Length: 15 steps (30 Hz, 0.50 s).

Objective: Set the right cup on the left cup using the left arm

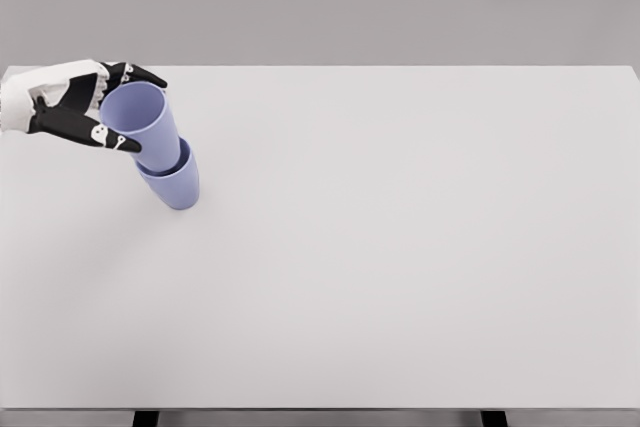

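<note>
Two pale blue cups are at the table's left. The upper cup (pixel 143 123) is tilted, with its base set inside the lower cup (pixel 173 183), which stands on the white table (pixel 400 247). My left hand (pixel 100 107) comes in from the left edge, its black fingers wrapped around the upper cup's rim and side. My right arm does not show.
The table's far edge runs just behind the hand, and its left edge is close to the hand. Dark table legs show at the bottom edge.
</note>
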Motion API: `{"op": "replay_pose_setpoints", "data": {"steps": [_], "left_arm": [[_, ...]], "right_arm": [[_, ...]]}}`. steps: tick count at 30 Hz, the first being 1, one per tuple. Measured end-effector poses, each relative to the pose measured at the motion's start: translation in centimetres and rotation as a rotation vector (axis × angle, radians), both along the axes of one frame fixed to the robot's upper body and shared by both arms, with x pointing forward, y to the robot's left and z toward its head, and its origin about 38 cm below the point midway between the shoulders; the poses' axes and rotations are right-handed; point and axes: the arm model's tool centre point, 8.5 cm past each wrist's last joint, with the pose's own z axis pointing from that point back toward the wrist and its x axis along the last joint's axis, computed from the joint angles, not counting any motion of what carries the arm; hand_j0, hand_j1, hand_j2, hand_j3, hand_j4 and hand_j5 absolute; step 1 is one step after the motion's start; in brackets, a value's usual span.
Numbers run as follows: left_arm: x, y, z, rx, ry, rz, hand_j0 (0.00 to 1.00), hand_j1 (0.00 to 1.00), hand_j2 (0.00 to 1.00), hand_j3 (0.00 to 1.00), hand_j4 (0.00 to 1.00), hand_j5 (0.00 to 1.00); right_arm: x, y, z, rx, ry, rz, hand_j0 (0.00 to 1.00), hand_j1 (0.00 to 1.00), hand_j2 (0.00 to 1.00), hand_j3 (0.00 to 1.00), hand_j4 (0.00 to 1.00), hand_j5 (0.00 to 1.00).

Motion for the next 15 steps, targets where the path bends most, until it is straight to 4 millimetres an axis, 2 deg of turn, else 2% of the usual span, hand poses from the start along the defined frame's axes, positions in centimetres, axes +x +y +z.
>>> {"op": "replay_pose_setpoints", "data": {"steps": [9,15], "left_arm": [[0.41,-0.07,-0.55,-0.011,0.007,0.007,0.69,0.69,0.69,0.69,0.69,0.69],[0.52,0.01,-0.76,-0.011,0.009,0.011,0.77,0.77,0.77,0.77,0.77,0.77]], "right_arm": [[0.0,0.0,0.0,0.0,0.0,0.0,1.0,1.0,1.0,1.0,1.0,1.0],[0.0,0.0,0.0,0.0,0.0,0.0,1.0,1.0,1.0,1.0,1.0,1.0]]}}
